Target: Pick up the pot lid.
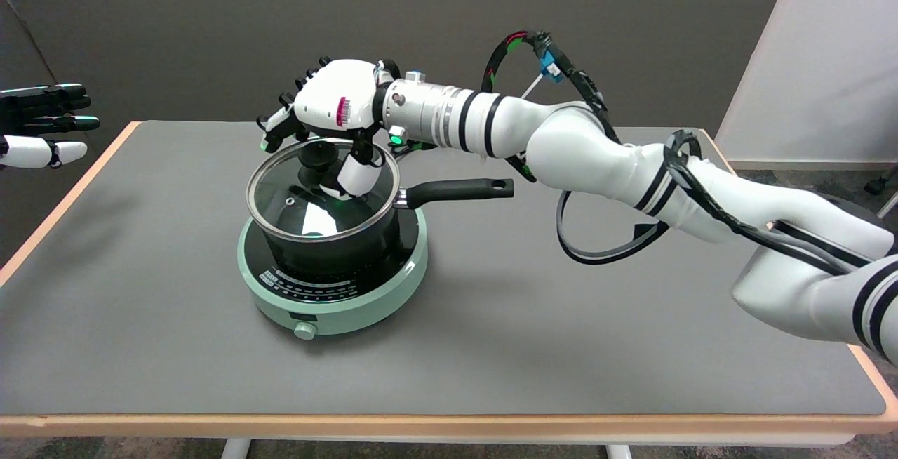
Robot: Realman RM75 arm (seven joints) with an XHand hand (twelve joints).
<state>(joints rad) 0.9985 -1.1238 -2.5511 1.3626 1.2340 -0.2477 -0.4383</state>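
Observation:
A black saucepan [337, 248] stands on a mint-green induction cooker [393, 283] left of the table's middle. On the pot sits the glass pot lid [280, 203] with a steel rim and a black knob [317, 155]. My right hand [333, 104] hovers over the knob, back of the hand up. Its thumb [358, 177] points down onto the glass just right of the knob. Its fingers [279, 124] are spread and curl down on the knob's far left side, apart from it. The hand holds nothing.
The pot's long black handle [459, 190] sticks out to the right, under my forearm. The idle left hand [42, 125] hangs in the air at the upper left. Grey table top [561, 318] with a wooden edge surrounds the cooker.

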